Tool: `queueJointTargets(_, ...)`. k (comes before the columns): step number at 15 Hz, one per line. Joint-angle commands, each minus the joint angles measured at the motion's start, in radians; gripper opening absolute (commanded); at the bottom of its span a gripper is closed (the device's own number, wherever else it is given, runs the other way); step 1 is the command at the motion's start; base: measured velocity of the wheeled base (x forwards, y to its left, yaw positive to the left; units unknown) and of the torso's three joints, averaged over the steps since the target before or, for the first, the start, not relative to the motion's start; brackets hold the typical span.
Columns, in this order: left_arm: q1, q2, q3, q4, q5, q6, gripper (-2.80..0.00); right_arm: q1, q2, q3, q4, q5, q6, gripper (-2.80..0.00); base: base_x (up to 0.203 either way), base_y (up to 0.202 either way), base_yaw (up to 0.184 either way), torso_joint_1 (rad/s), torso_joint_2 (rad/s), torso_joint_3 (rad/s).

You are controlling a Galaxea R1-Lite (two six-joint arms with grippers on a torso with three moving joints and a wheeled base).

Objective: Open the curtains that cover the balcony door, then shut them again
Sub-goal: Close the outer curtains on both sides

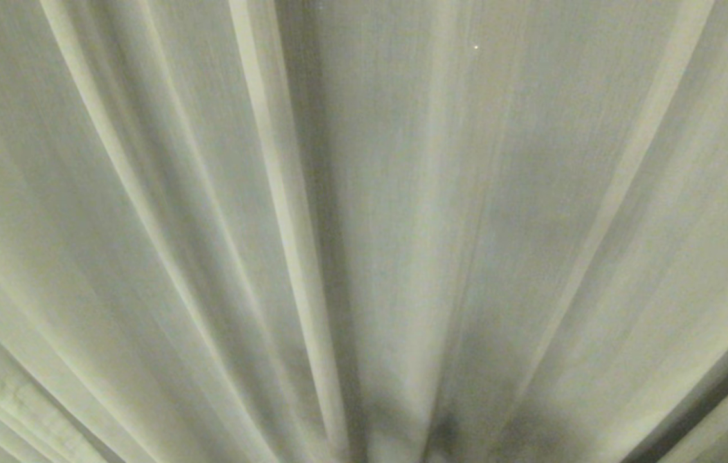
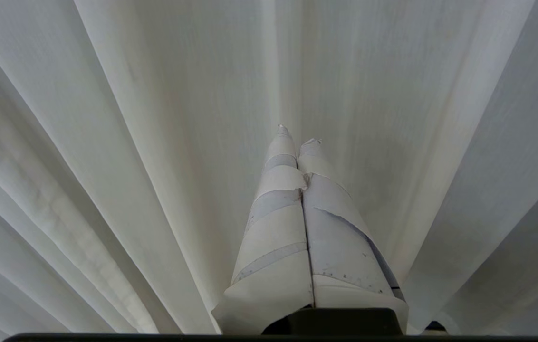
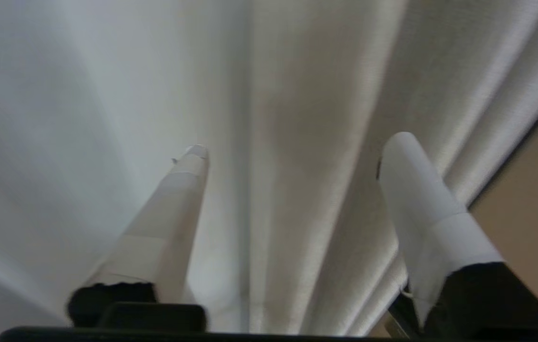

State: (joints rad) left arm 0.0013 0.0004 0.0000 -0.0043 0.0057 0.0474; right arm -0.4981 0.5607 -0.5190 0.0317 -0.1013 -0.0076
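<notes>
The cream pleated curtains (image 1: 402,193) fill the whole head view, hanging closed right in front of me. The balcony door is hidden behind them. Neither arm shows in the head view. In the left wrist view my left gripper (image 2: 298,135) points at the curtains (image 2: 155,142) with its white-taped fingers pressed together and nothing between them. In the right wrist view my right gripper (image 3: 297,147) stands open, its two taped fingers spread wide in front of a fold of the curtains (image 3: 297,95). Whether the fingertips touch the fabric I cannot tell.
A dark vertical line and a tan surface (image 3: 535,166) lie past the curtain's outer edge in the right wrist view. A dark gap (image 1: 724,392) shows between folds at the lower right of the head view.
</notes>
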Motion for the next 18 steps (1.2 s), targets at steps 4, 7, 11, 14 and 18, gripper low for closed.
queueJointTargets(4, 0.0, 0.0, 0.0, 0.0, 0.0, 0.0, -2.8, -0.106, 0.119, -0.09, -0.002, 0.0, 0.043, 0.0, 0.0, 0.0, 0.0, 0.0, 0.0, 0.0)
queueJointTargets(7, 0.0, 0.0, 0.0, 0.0, 0.002, 0.0, -2.8, -0.142, 0.16, -0.152, -0.003, -0.001, 0.079, 0.0, 0.0, 0.0, 0.0, 0.0, 0.0, 0.0)
queueJointTargets(11, 0.0, 0.0, 0.0, 0.0, 0.002, 0.0, -2.8, -0.199, 0.233, -0.224, -0.007, 0.0, 0.112, 0.0, 0.0, 0.0, 0.0, 0.0, 0.0, 0.0)
queueJointTargets(14, 0.0, 0.0, 0.0, 0.0, 0.0, 0.0, -2.8, -0.203, 0.286, -0.256, -0.101, 0.001, 0.121, 0.0, 0.0, 0.0, 0.0, 0.0, 0.0, 0.0)
queueJointTargets(18, 0.0, 0.0, 0.0, 0.0, 0.0, 0.0, -2.8, -0.203, 0.344, -0.279, -0.134, 0.003, 0.12, 0.0, 0.0, 0.0, 0.0, 0.0, 0.0, 0.0)
